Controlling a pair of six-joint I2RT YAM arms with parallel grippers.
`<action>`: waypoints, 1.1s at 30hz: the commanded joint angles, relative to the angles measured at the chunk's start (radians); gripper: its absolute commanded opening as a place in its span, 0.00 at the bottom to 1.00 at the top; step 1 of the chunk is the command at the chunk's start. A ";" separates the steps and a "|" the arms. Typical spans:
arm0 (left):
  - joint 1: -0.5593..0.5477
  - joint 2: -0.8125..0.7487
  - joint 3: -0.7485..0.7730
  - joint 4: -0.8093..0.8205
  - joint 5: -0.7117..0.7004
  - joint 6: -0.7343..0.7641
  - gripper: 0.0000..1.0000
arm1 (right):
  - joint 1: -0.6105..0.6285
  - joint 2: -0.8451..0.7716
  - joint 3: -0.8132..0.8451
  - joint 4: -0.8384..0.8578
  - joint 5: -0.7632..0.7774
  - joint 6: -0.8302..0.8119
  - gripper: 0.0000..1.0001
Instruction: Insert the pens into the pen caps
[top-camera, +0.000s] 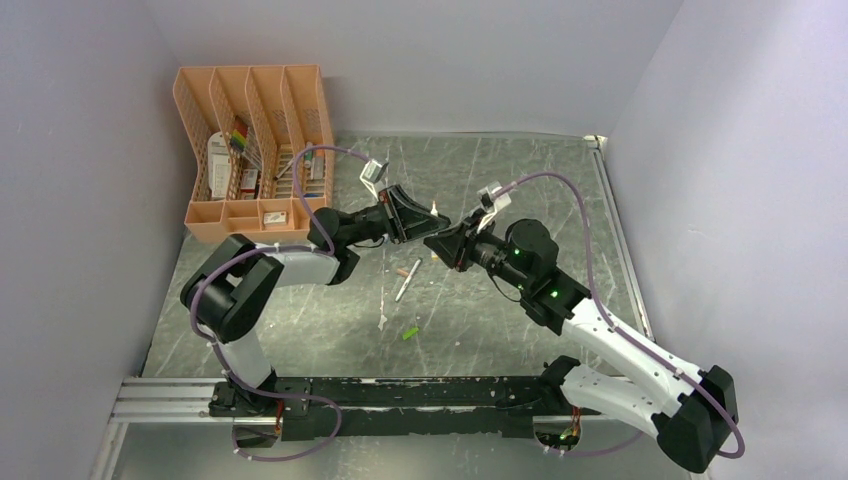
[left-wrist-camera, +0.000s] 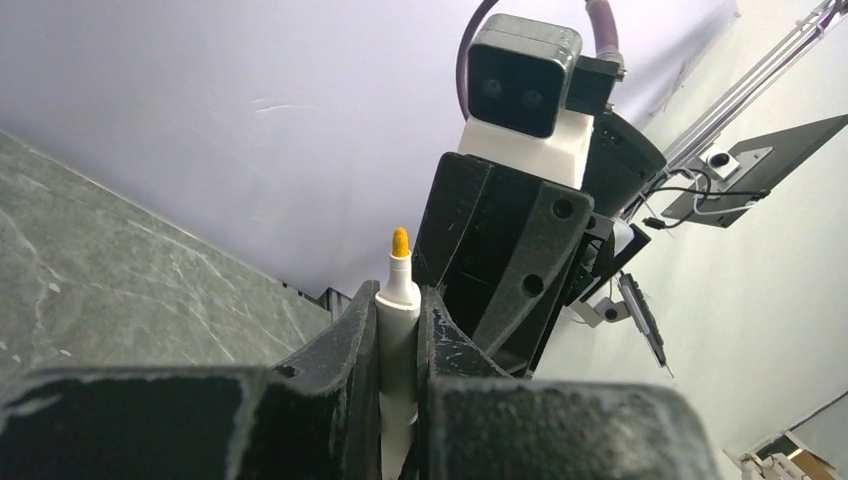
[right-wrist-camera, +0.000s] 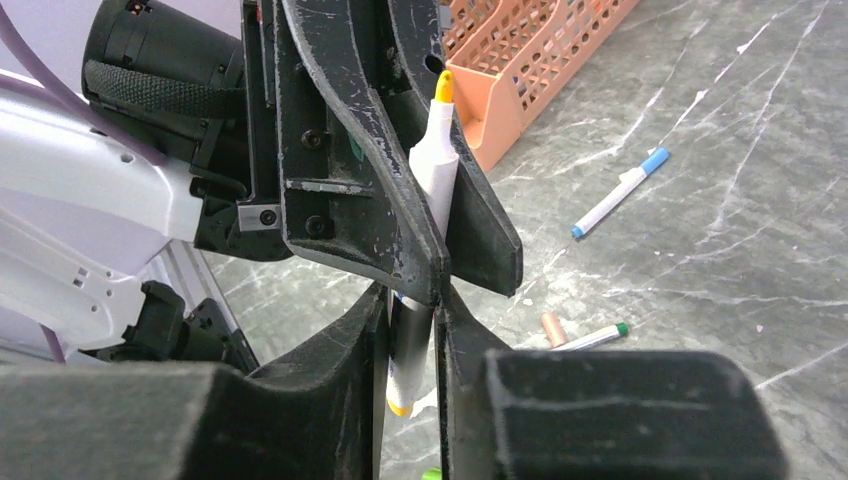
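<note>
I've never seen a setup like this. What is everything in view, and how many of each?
table: one, grey, scratched.
organiser: one, peach mesh, at the table's back left, with stationery inside.
pens: three, white. The yellow-tipped pen is held in the air. The blue-ended pen and green-ended pen lie on the table.
caps: three. The orange-pink cap is beside the green-ended pen, the green cap lies loose, and the blue cap is apparently on the blue-ended pen.
arms: two, black and white, left arm and right arm.
left claw: shut on the yellow-tipped pen.
right claw: fingers either side of that pen's rear end.
</note>
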 joint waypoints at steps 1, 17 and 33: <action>-0.008 -0.025 0.035 0.287 -0.028 0.007 0.07 | 0.006 -0.015 -0.007 0.031 -0.046 0.003 0.12; -0.033 -0.117 0.004 -0.056 -0.081 0.218 0.32 | 0.005 -0.042 0.023 -0.017 0.029 -0.042 0.00; -0.063 -0.140 -0.033 -0.155 -0.098 0.287 0.37 | 0.005 -0.055 0.018 0.015 0.094 -0.037 0.00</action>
